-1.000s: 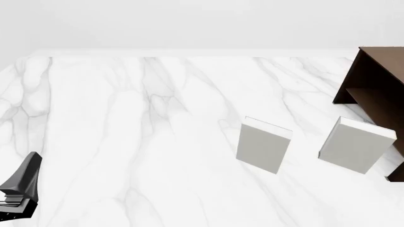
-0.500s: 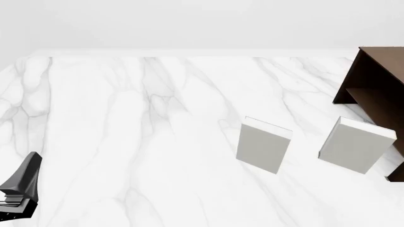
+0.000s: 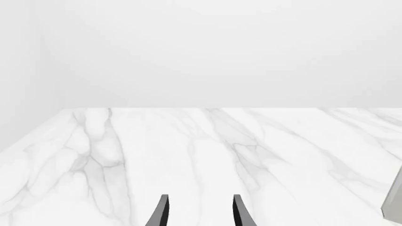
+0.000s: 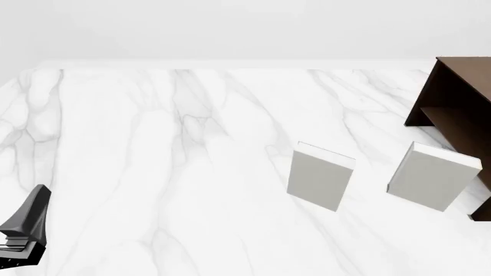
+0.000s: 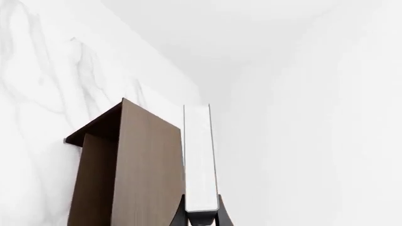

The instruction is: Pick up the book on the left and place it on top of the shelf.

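Front view shows us two pale grey books [image 4: 321,175] [image 4: 433,176] on the marble table [image 4: 153,172], toward its right edge, and one dark brown shelf [image 4: 460,109] at that edge. Nothing has shifted since the earlier frames. Our left gripper [image 3: 199,212] hovers over bare marble, fingers apart. Our right gripper [image 5: 201,217] is clamped on one book [image 5: 200,160], white page edges toward us, held beside the shelf's top board.

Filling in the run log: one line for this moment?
left gripper: open, empty | right gripper: shut on book | book: held edge-on by shelf, contact unclear | grey books: on table
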Controlling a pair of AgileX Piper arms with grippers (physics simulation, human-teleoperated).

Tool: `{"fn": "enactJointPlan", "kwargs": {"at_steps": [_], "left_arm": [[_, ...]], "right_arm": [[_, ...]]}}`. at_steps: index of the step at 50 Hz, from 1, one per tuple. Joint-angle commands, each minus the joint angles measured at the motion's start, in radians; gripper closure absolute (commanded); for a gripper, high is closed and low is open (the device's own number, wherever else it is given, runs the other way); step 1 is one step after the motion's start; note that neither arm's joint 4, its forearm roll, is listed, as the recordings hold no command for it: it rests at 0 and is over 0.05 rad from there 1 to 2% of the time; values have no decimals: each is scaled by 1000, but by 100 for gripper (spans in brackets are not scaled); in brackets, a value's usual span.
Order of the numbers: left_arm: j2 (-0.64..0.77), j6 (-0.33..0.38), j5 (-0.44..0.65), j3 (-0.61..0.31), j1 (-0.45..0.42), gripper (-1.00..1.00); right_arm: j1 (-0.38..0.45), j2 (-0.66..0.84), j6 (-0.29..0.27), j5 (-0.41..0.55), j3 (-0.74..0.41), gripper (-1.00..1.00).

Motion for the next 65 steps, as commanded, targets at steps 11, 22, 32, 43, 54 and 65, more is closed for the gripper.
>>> {"fn": "enactJointPlan", "kwargs": {"at_steps": [11, 22, 32, 43, 54, 65], "left_arm": [[0, 0, 0, 0, 0, -100], [0, 0, 0, 0, 0, -100], [0, 0, 0, 0, 0, -100], [0, 0, 0, 0, 0, -100], [0, 0, 0, 0, 0, -100], [0, 0, 0, 0, 0, -100]], "right_arm": [[-53, 33, -19, -50, -3, 100], [-74, 52, -29, -70, 4, 100], [-93, 103, -34, -113, 7, 100], [-89, 162, -32, -133, -19, 100], [-93, 197, -19, -154, -40, 100], [-92, 243, -23, -178, -42, 100]]}}
